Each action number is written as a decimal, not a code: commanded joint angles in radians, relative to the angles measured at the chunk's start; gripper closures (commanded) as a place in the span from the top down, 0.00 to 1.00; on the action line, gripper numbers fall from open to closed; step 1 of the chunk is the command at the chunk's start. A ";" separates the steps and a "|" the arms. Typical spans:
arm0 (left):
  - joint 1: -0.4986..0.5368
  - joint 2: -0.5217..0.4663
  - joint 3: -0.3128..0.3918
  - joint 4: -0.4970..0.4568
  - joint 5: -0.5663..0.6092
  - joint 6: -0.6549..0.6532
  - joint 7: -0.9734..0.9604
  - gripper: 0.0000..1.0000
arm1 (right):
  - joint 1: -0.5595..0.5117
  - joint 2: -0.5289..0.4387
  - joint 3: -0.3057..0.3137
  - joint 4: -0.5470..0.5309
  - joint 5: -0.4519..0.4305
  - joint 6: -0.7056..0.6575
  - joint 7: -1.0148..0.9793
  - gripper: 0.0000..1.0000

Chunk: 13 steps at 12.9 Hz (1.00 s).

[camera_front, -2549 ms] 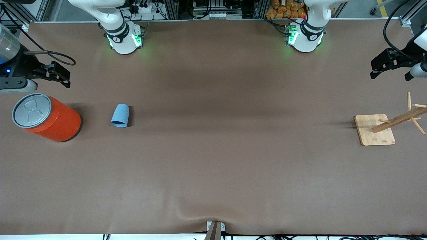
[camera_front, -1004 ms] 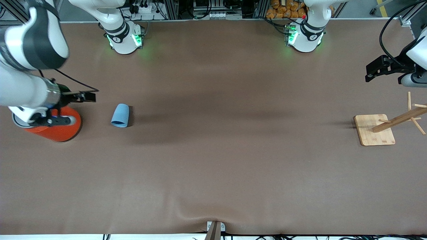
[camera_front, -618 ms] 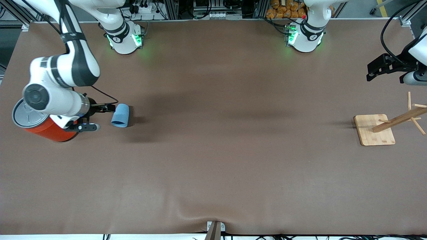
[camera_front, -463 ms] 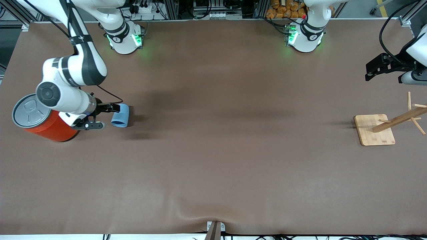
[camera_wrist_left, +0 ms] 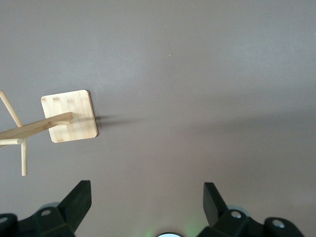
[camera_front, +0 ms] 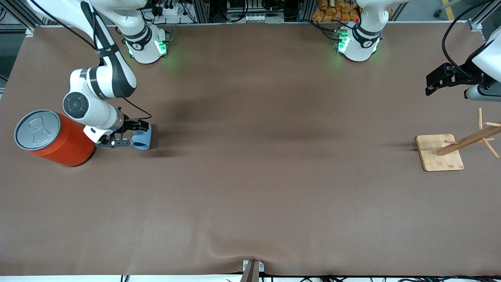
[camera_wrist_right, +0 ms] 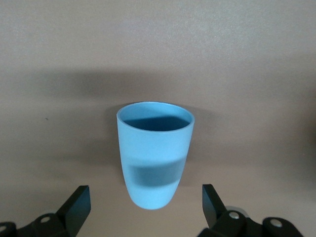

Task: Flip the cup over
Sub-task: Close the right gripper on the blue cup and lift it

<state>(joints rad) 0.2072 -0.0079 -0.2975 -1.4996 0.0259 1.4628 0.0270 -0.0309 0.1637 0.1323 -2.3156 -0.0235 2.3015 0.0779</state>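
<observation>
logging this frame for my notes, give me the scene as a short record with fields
cup: light-blue cup lying on its side on the table, beside the orange can
right gripper: right gripper low at the cup, open, fingers either side of it, not closed
left gripper: left gripper open, waiting in the air above the wooden rack
task state: cup not yet gripped or flipped

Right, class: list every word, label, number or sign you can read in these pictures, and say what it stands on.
No readable text anywhere.
Right arm: a dark band with small lettering, too small to read.
Can: the grey top bears only an embossed pull-tab shape, no words.
Cup: plain, no marking.
Wooden rack: plain, no marking.
</observation>
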 commanded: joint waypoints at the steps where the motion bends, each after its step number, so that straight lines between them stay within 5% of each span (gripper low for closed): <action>1: 0.005 -0.004 -0.002 0.007 -0.010 -0.002 -0.002 1.00 | -0.010 0.031 0.006 -0.083 -0.019 0.149 0.005 1.00; 3: 0.003 -0.003 -0.002 0.007 -0.012 -0.001 -0.002 1.00 | -0.014 0.062 0.004 -0.088 -0.026 0.197 -0.003 1.00; 5: 0.001 -0.003 -0.003 0.007 -0.009 -0.001 -0.004 1.00 | -0.029 0.065 0.003 -0.081 -0.047 0.211 -0.044 0.80; 6: 0.001 -0.001 -0.003 0.006 -0.007 -0.001 -0.004 1.00 | -0.030 0.068 0.003 -0.079 -0.049 0.225 -0.046 0.53; 7: 0.001 -0.001 -0.005 0.004 -0.010 -0.001 -0.002 1.00 | -0.029 0.065 0.004 -0.062 -0.047 0.213 -0.047 0.08; 8: 0.001 -0.001 -0.008 0.004 -0.012 -0.001 -0.002 1.00 | -0.027 0.057 0.006 -0.047 -0.047 0.208 -0.044 0.00; 13: 0.012 -0.021 -0.011 0.009 -0.012 -0.002 0.007 1.00 | 0.099 0.062 0.030 0.241 -0.032 -0.126 -0.043 0.00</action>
<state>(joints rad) 0.2071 -0.0121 -0.3015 -1.4946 0.0238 1.4630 0.0270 -0.0060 0.2293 0.1483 -2.1968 -0.0496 2.3078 0.0325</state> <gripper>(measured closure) 0.000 0.256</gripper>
